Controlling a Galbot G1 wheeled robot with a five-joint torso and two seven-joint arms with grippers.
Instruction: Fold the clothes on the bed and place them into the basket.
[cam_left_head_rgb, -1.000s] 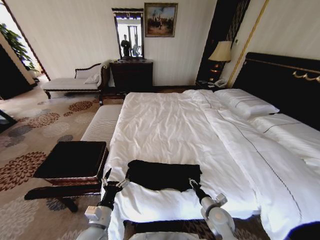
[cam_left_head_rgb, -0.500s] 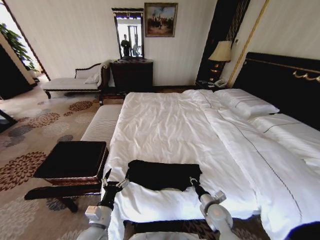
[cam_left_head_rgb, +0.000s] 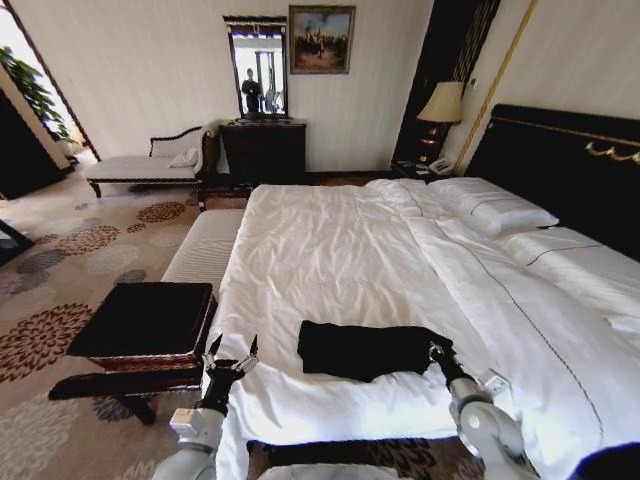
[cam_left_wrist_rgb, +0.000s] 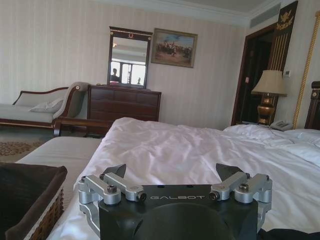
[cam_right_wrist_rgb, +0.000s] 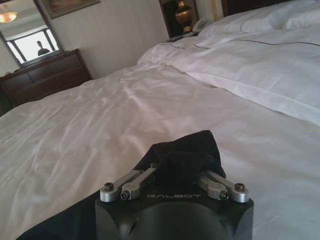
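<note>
The clothes, a black T-shirt (cam_left_head_rgb: 365, 350), lie bunched in a narrow strip on the white duvet of the bed (cam_left_head_rgb: 330, 250) near its front edge. My right gripper (cam_left_head_rgb: 438, 352) is shut on the shirt's right end; the right wrist view shows black cloth (cam_right_wrist_rgb: 192, 150) pinched between that gripper's (cam_right_wrist_rgb: 177, 167) jaws. At the bed's front left corner my left gripper (cam_left_head_rgb: 230, 352) stands open, a short way left of the shirt. Nothing is held in it (cam_left_wrist_rgb: 172, 172). The basket (cam_left_head_rgb: 140, 358), brown wicker with a black inside, stands raised above the floor left of the bed.
A pale striped bench (cam_left_head_rgb: 205, 245) runs along the bed's left side beyond the basket. Pillows (cam_left_head_rgb: 495, 205) and the dark headboard (cam_left_head_rgb: 570, 160) are at the right. A dresser (cam_left_head_rgb: 265, 150) and chaise (cam_left_head_rgb: 145, 165) stand by the far wall. Patterned carpet lies to the left.
The left gripper has stayed open and still. The right gripper has moved right, dragging the shirt with it.
</note>
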